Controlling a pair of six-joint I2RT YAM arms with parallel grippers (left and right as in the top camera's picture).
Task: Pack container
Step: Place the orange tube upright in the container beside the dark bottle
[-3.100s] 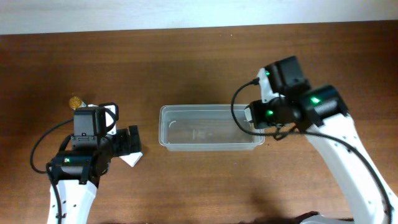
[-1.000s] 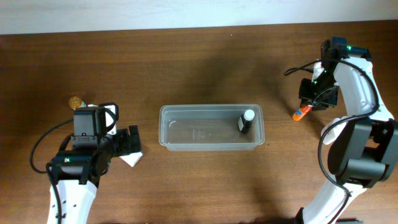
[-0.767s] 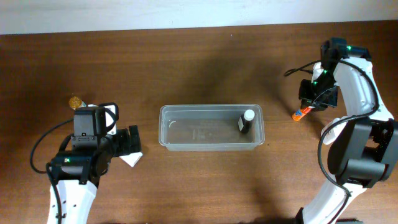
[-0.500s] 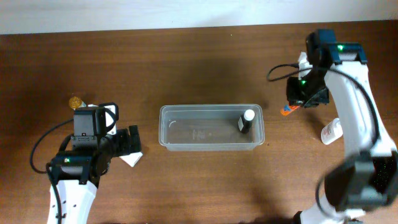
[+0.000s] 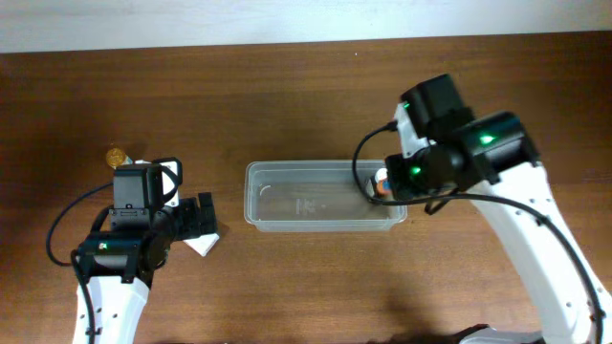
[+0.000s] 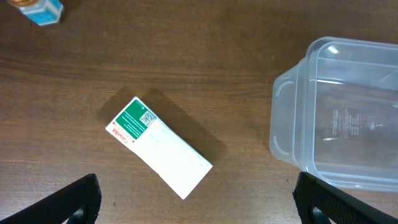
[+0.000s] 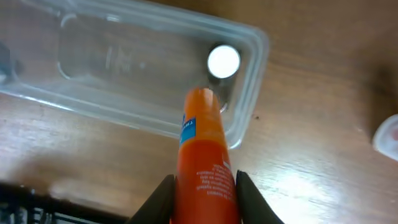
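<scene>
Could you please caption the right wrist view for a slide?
Right gripper holds an orange tube over the container, near a white-capped bottle inside.

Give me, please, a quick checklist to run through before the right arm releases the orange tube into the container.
1. Grip, right fingers shut on the orange tube: ok.
2. Tube tip over the container's right end: ok.
3. Landing spot free: not ok; the white-capped bottle stands beside the tip.
4. Tube height above the container floor: cannot tell.
5. Other arm, left fingers open, away from the container, over the white box: ok.
</scene>
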